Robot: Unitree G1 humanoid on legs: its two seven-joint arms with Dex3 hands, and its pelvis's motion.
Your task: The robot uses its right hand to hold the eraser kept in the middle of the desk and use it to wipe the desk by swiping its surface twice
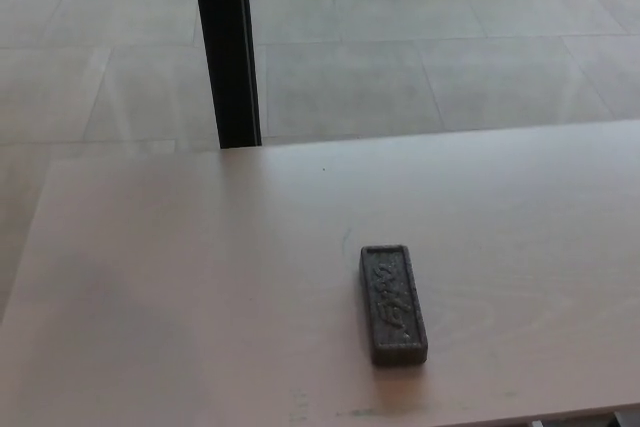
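A dark grey rectangular eraser lies flat on the pale wooden desk, lengthwise toward me, a little right of the middle and close to the near edge. Its top is rough and textured. Nothing touches it. Neither of my hands shows in the head view.
A black vertical post stands behind the desk's far edge at upper left. Grey floor tiles fill the background. The desk's near edge runs along the bottom right, and its left edge slants down the left side.
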